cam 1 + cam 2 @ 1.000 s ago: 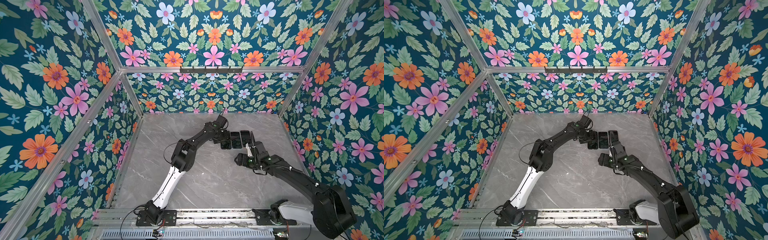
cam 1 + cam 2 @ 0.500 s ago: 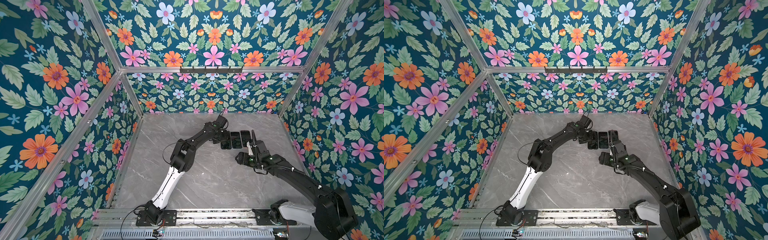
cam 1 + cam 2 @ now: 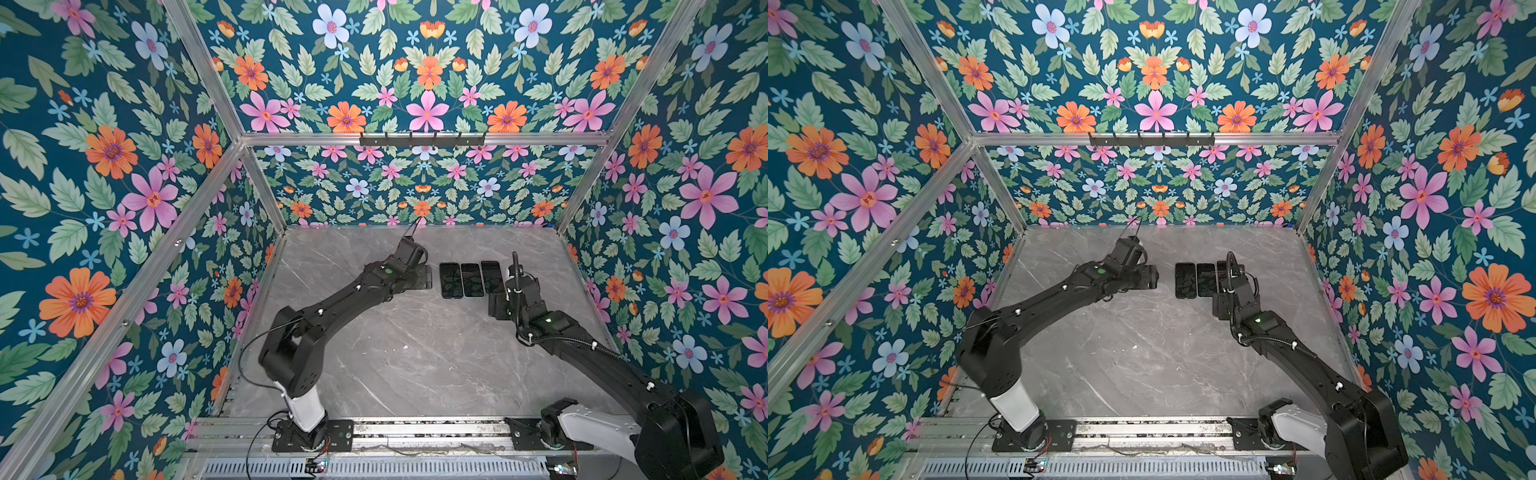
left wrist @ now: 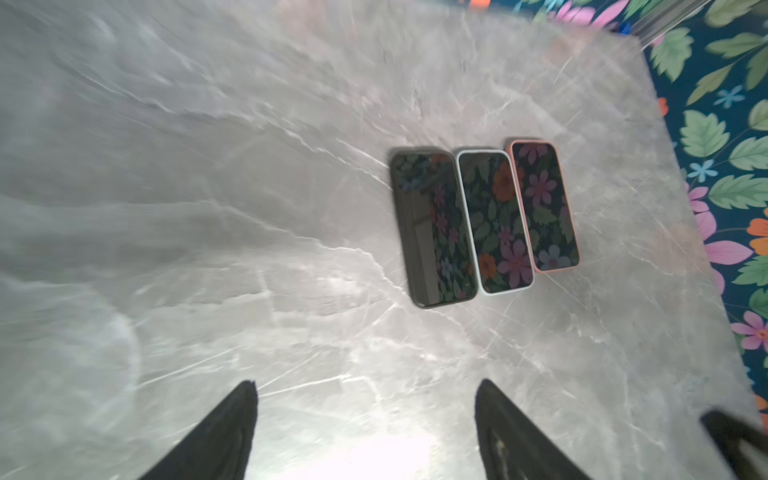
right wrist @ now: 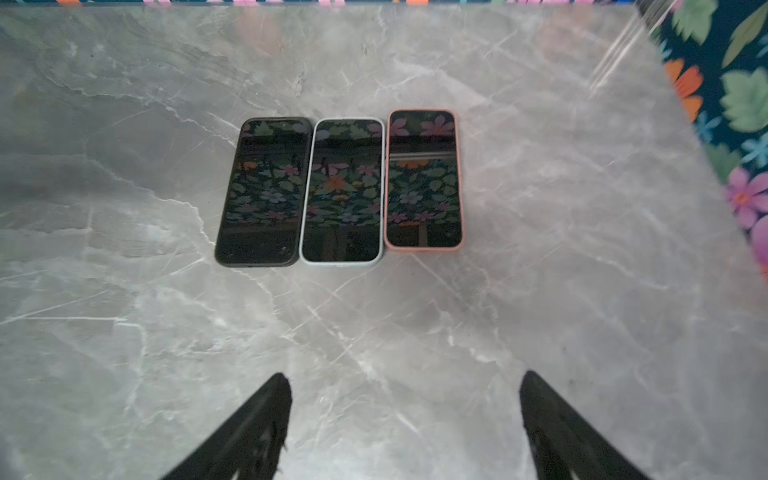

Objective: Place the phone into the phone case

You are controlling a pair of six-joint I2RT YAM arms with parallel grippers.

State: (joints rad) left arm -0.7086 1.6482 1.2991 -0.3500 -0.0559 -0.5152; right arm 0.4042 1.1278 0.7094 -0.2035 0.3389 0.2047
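Three phones lie face up, side by side, on the grey marble table (image 3: 415, 353). The left phone (image 4: 432, 228) (image 5: 264, 191) (image 3: 451, 280) has a black case rim. The middle phone (image 4: 494, 222) (image 5: 341, 191) (image 3: 471, 279) has a pale blue-white case rim, and the right phone (image 4: 544, 205) (image 5: 423, 178) (image 3: 490, 276) a pink one. My left gripper (image 4: 365, 386) (image 3: 428, 276) is open and empty, just left of the row. My right gripper (image 5: 405, 378) (image 3: 498, 301) is open and empty at the row's near right corner. In a top view the right arm hides part of the pink-cased phone (image 3: 1221, 270).
Flowered walls (image 3: 124, 208) enclose the table on three sides, with aluminium posts (image 3: 582, 199) at the corners. A black hook rail (image 3: 422, 139) hangs high on the back wall. The arm bases sit on a metal rail (image 3: 415, 432) at the front edge.
My left gripper has drawn a little to the left, away from the black-rimmed phone. My right wrist has shifted back and to the right. The phones have not moved.
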